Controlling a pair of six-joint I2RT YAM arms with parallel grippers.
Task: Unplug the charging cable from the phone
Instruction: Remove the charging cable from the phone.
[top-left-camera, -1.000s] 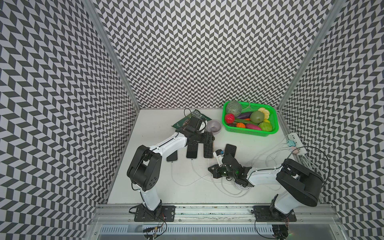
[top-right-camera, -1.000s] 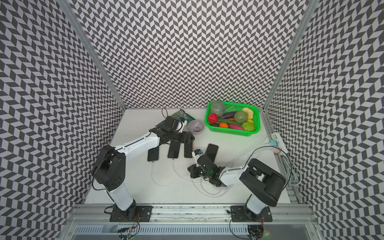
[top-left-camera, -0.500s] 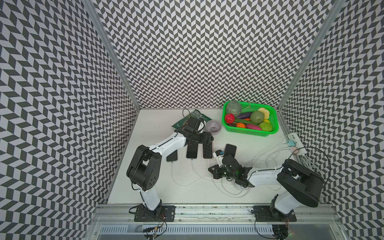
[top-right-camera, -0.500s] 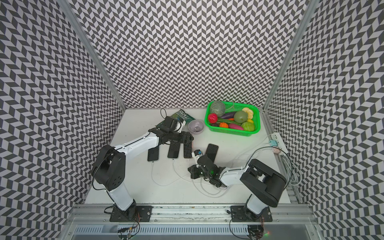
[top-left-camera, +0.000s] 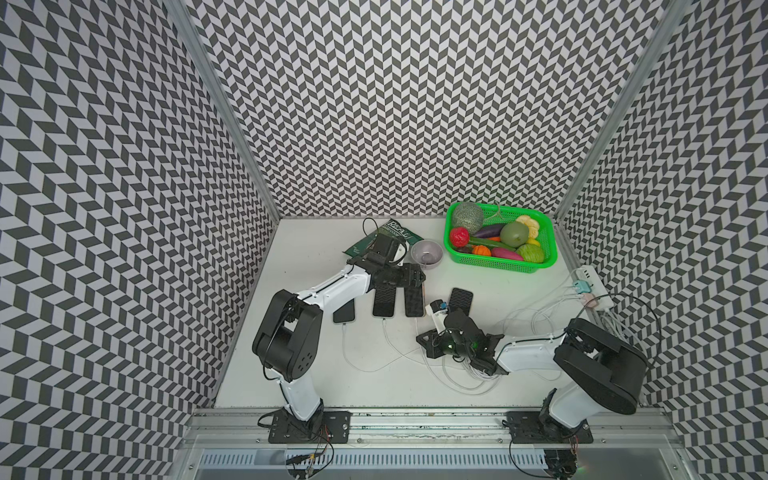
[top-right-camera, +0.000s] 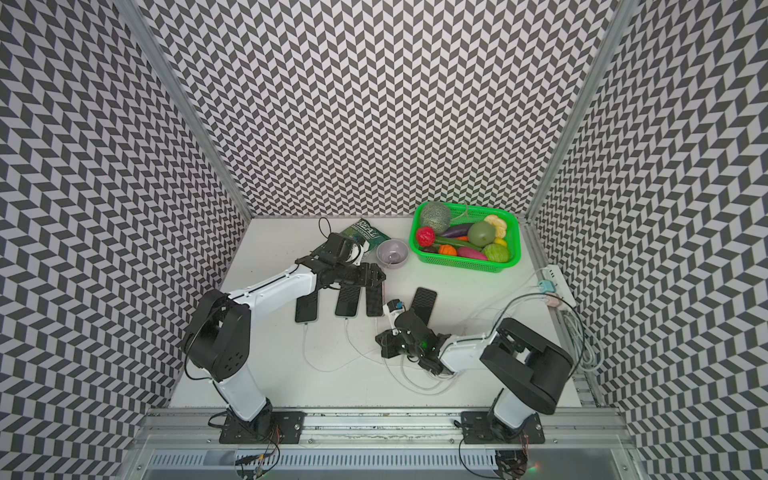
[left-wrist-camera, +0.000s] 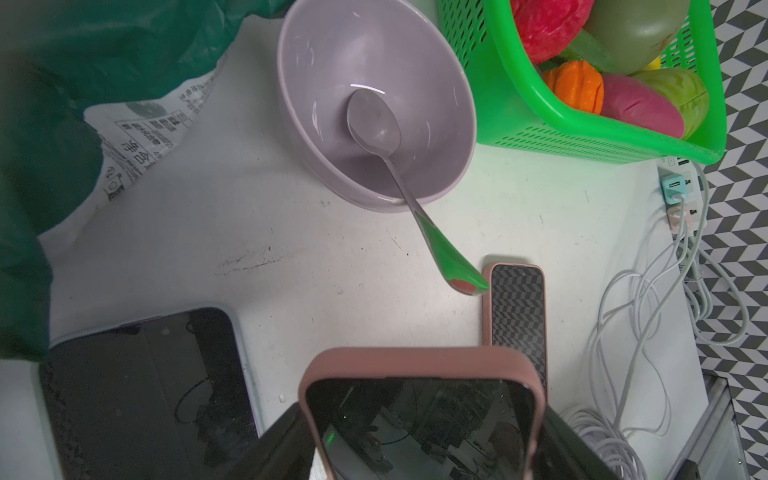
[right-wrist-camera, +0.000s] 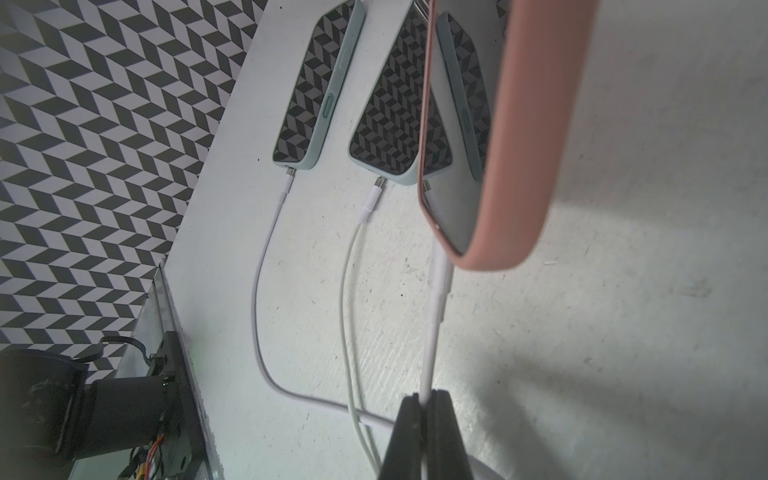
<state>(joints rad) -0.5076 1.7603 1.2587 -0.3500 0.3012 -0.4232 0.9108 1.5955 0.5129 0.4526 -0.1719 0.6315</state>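
hidden: cable plug (right-wrist-camera: 439, 266) behind pink phone (right-wrist-camera: 511, 137) | cut off: phone top

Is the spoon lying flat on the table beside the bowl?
No, the spoon rests in the bowl, its handle leaning out over the rim.

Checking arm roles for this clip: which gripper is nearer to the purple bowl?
Left. The left gripper holds the pink-cased phone just in front of the purple bowl. The right gripper, shut on that phone's charging cable, sits farther toward the table's front.

The green snack bag (top-left-camera: 384, 235) shows partly readable white lettering, roughly "REAL"; its smaller print is illegible.
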